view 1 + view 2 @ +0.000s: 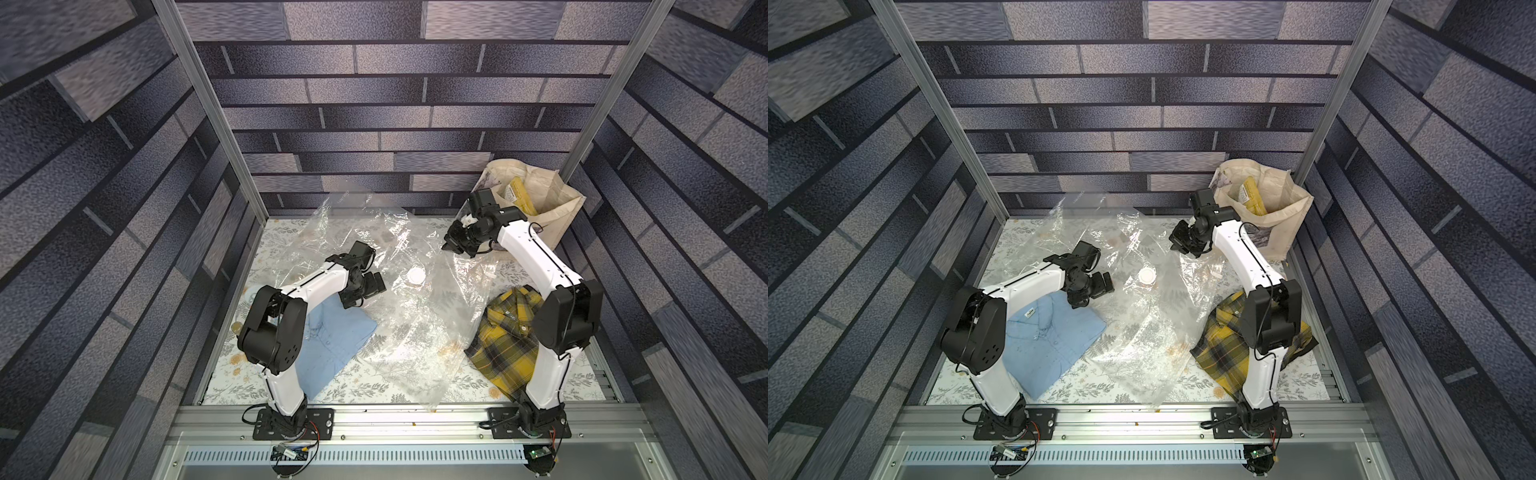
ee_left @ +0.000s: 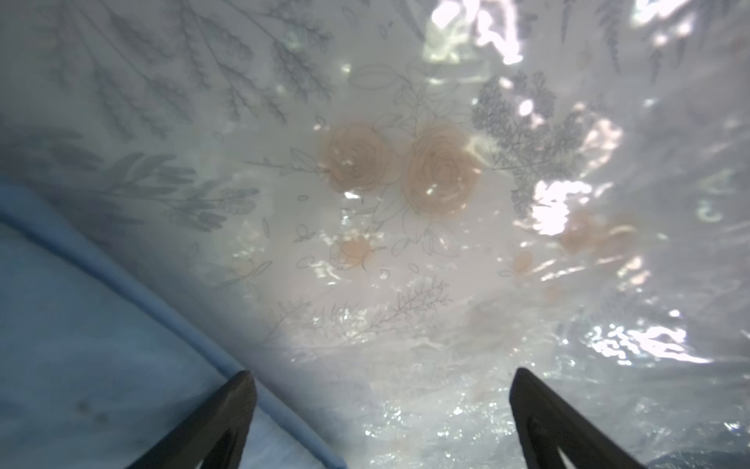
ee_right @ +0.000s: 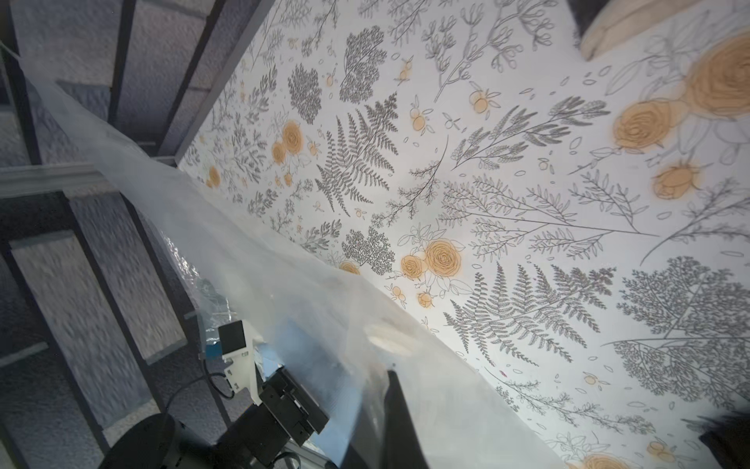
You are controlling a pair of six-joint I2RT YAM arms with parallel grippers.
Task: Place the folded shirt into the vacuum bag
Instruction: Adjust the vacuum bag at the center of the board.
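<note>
Blue folded shirt (image 1: 332, 345) partly hidden under left arm (image 1: 316, 282).

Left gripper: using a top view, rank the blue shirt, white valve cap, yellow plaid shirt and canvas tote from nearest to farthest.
1. blue shirt: right beside the left gripper, on the robot's left side.
2. white valve cap: on the vacuum bag, mid-table.
3. yellow plaid shirt: near edge, on the robot's right side.
4. canvas tote: far right corner.
</note>
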